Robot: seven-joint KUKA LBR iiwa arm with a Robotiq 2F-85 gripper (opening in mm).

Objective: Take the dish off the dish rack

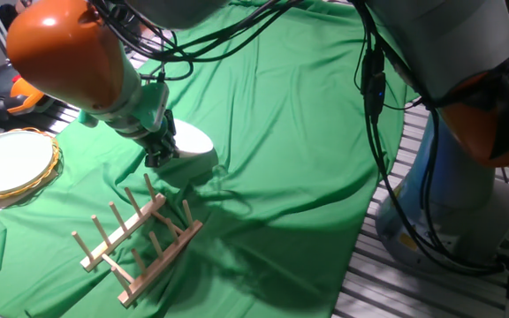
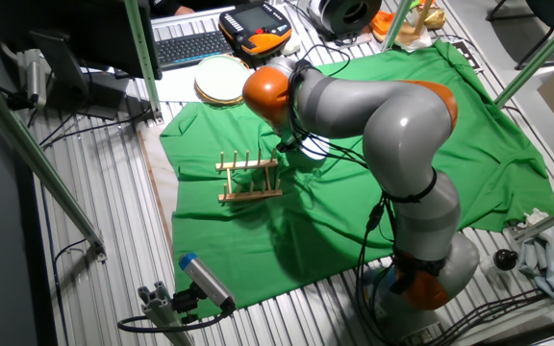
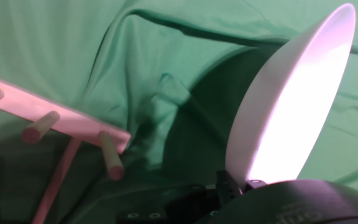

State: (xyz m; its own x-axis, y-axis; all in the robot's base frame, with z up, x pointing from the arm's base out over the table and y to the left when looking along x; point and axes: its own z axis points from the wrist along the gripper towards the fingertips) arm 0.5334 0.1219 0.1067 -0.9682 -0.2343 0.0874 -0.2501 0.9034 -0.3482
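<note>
White dish (image 3: 291, 106), tilted on edge and gripped at its lower rim by the pincer (image 1: 161, 152), off the wooden dish rack (image 1: 140, 237) and just beyond the rack's far end. The rack, its pegs bare, stands on the green cloth (image 1: 290, 132) that covers the surface. Far left: a plate with golden woven rim (image 1: 11, 166).

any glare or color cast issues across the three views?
Hand view: pink-magenta cast, the dish blown out to glare, its shadow dark on the cloth. One fixed view: even light, near arm soft-focus. The other fixed view: even light, dish rack small, gripper largely hidden.
</note>
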